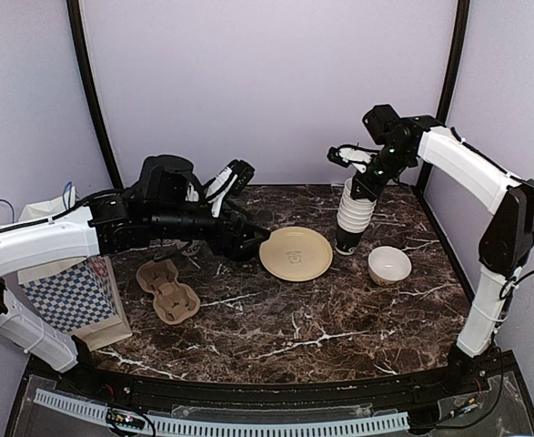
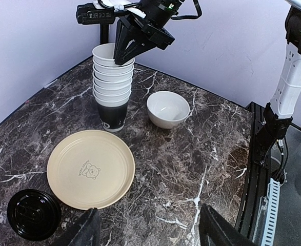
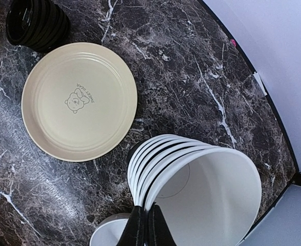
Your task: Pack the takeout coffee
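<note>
Back right, cup stack (image 1: 353, 218) upright beside bowl (image 1: 389, 264). right gripper (image 3: 146, 215) pinches rim of top cup (image 3: 206, 195). left gripper (image 2: 150, 233) spread wide, holding nothing, near lids (image 2: 34, 214) and plate (image 1: 296, 253).

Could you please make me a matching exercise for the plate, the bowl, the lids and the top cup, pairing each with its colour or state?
Things:
1. plate
2. bowl
3. lids
4. top cup

Colour or state:
A. black, stacked beside the plate
B. pinched at the rim by the right claw
C. cream, with a bear drawing
D. white, empty, not held

Pairs: 1-C, 2-D, 3-A, 4-B
</note>
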`<state>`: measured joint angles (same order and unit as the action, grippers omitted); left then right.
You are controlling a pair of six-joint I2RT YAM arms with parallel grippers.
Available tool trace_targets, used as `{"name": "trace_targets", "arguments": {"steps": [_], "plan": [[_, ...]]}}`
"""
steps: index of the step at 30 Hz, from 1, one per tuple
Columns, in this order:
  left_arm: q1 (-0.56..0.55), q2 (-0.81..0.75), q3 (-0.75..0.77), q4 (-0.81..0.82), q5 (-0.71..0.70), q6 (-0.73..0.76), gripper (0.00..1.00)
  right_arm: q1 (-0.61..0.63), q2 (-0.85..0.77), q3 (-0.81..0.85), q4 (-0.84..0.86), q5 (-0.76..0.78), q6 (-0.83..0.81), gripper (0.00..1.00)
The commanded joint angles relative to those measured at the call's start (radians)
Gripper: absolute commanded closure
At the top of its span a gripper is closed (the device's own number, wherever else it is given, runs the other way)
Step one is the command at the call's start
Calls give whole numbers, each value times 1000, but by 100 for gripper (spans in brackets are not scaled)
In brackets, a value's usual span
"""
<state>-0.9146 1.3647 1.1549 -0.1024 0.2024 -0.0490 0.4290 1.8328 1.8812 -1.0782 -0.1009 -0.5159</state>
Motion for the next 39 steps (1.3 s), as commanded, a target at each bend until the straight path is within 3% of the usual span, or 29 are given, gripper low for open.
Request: {"name": "trace_targets", "arguments": {"steps": [1,9,16,21,26,29,31,32,33,34,35,36,39], "plan": [[-9,1,17,8,13,-2,32,-4,17,15,-11,-13,3,97],[-12,-6,16,2,3,-2,32,-4,-5,0,8,10,-9,100],[-13,5,19,3,-9,7,32,-18,-68,-14,189,320,-74,100],[-14,43,50,-12,0,16,32,-62,-22,86,110,202,-101,100],[-16,65,82,-32,9,17,32,-85,17,89,159,248,-76,100],[-17,67,89,-37,11,17,32,-119,49,186,42,-19,-63,100],[-18,69,91,-40,10,17,32,-85,34,108,146,220,-52,100],[-18,69,90,-41,8,17,32,-97,43,128,107,193,-76,100],[-19,69,89,-40,8,17,32,-130,64,201,31,13,-63,100],[-19,69,89,-40,8,17,32,-143,75,233,57,83,-2,100],[-21,70,89,-41,8,18,32,-121,69,190,126,283,-3,100],[-21,71,87,-39,5,16,32,-108,66,148,156,362,-50,100],[-21,72,87,-35,9,14,32,-153,72,204,135,212,-5,100]]}}
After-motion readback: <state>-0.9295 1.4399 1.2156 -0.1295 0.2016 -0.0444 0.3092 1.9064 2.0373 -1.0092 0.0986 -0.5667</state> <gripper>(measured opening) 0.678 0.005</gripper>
